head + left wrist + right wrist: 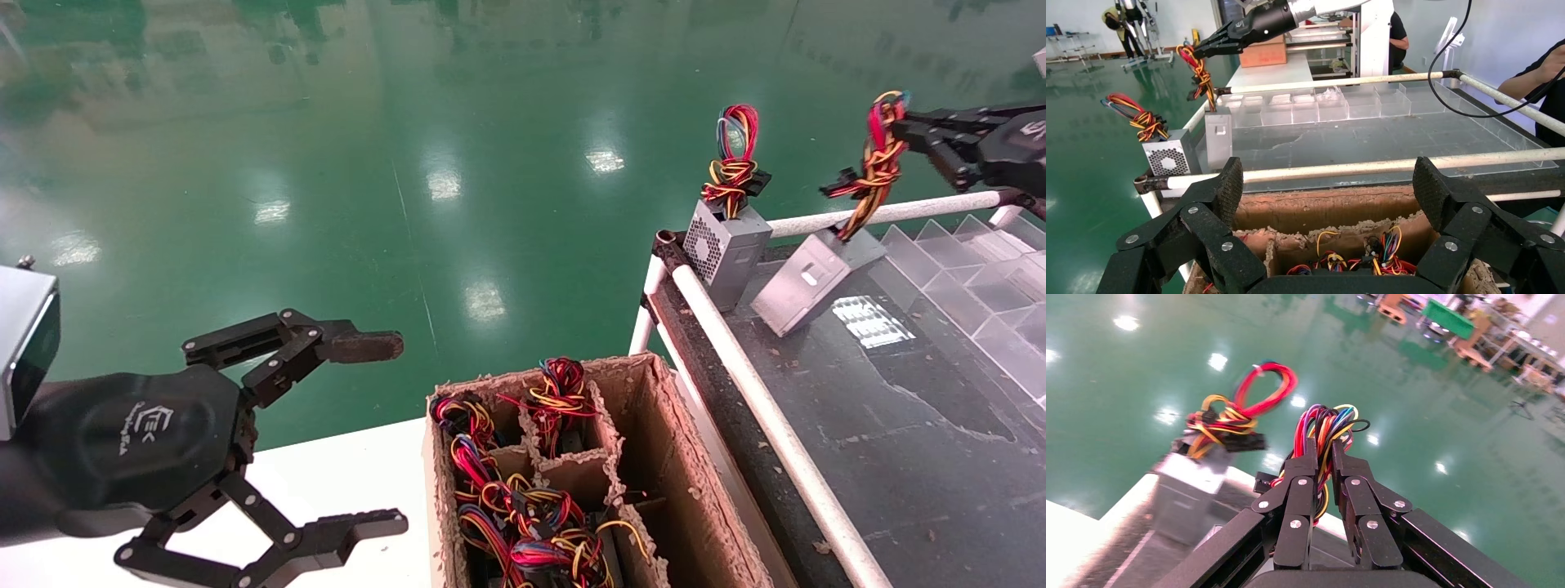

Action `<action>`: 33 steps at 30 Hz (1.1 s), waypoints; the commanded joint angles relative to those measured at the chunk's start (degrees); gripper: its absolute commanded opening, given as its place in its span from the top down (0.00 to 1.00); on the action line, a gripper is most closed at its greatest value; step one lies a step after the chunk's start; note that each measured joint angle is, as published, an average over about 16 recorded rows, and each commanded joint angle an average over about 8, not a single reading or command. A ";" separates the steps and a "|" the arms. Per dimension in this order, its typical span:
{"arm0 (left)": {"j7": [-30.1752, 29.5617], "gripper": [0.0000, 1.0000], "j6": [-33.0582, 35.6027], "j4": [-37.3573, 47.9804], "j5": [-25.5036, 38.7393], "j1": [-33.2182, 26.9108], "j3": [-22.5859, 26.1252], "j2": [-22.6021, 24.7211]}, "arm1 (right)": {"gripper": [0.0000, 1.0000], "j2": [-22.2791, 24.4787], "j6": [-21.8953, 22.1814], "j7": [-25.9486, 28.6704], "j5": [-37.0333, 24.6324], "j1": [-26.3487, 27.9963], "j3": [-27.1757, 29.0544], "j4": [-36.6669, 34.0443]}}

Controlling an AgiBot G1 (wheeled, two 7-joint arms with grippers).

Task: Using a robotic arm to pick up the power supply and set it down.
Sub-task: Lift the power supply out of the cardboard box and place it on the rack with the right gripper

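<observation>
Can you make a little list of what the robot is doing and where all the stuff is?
right gripper: shut on the wire bundle of the power supply
power supply: tilted, low end on the dark belt
other power supply: upright at the belt's corner, red wire loop on top
left gripper: open, holding nothing, beside the cardboard box
cardboard box: more wired units inside, between dividers

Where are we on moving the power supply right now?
Picked up: the right gripper is shut on the wire bundle of the power supply, which hangs tilted with a lower corner at the black belt. Left: set it flat and release. A second supply already stands upright nearby. The left gripper is open beside the carton.
</observation>
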 commanded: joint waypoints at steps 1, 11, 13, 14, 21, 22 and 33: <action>0.00 0.00 0.00 0.00 0.00 0.00 0.00 0.00 | 1.00 -0.31 -1.11 0.02 -0.06 -0.04 -0.07 -0.26; 0.01 0.00 -0.01 0.00 -0.02 -0.01 0.02 -0.01 | 1.00 -2.36 -0.47 -0.56 -0.33 -0.14 -0.27 -1.20; 0.01 0.00 -0.01 0.00 -0.02 -0.01 0.03 -0.01 | 1.00 -2.82 0.07 -0.53 -0.30 0.06 -0.24 -1.33; 0.02 0.00 -0.01 0.00 -0.02 -0.01 0.03 -0.01 | 1.00 -3.05 0.25 -0.53 -0.30 0.16 -0.25 -1.37; 0.02 0.00 -0.02 0.00 -0.03 -0.01 0.04 -0.02 | 1.00 -4.46 0.70 -0.89 -0.76 0.65 -0.57 -1.37; 0.02 0.00 -0.02 0.00 -0.03 -0.01 0.05 -0.02 | 1.00 -4.66 0.95 -0.95 -0.82 0.70 -0.62 -1.41; 0.03 0.00 -0.03 0.00 -0.05 -0.02 0.07 -0.03 | 1.00 -7.62 6.65 -1.58 -0.85 0.97 -0.62 -2.01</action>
